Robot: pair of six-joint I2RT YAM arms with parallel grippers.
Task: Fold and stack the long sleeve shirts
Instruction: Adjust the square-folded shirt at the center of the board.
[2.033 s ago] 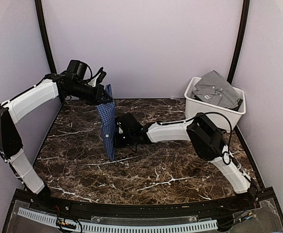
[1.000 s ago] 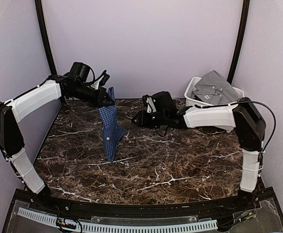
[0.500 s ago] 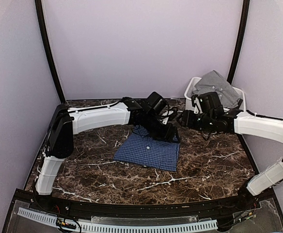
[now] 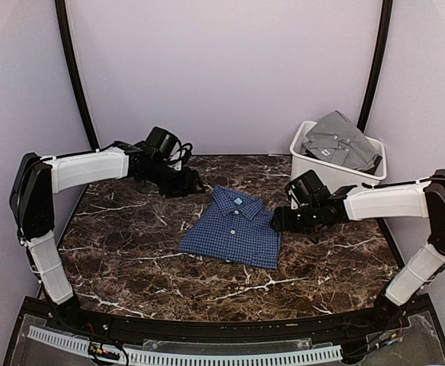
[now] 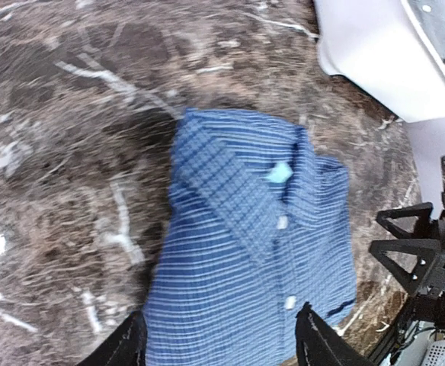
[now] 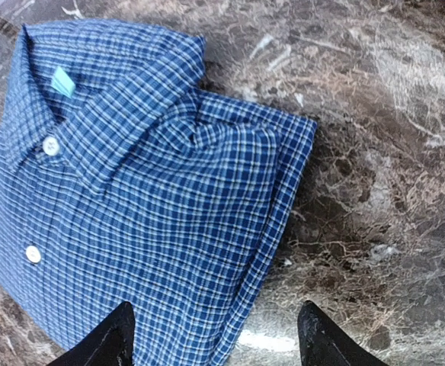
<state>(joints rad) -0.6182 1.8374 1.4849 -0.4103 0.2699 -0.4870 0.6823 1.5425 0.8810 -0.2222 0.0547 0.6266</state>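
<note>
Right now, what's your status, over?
Left gripper open, right gripper open, both empty. Navy shirt folded, flat on table. Grey shirt in white bin, not yet stacked. Nothing in the way.

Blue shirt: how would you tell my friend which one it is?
Look at the dark marble table. In its middle, a folded blue shirt lies flat. Unlike the grey shirt heaped in the white bin, it is checked, with white buttons.

White-shelled arms (image 4: pixel 85 168), black joints (image 4: pixel 32 191), black left hand (image 4: pixel 196 185) and right hand (image 4: pixel 274 221) (thin cable (image 4: pixel 417 181) over right forearm)
</note>
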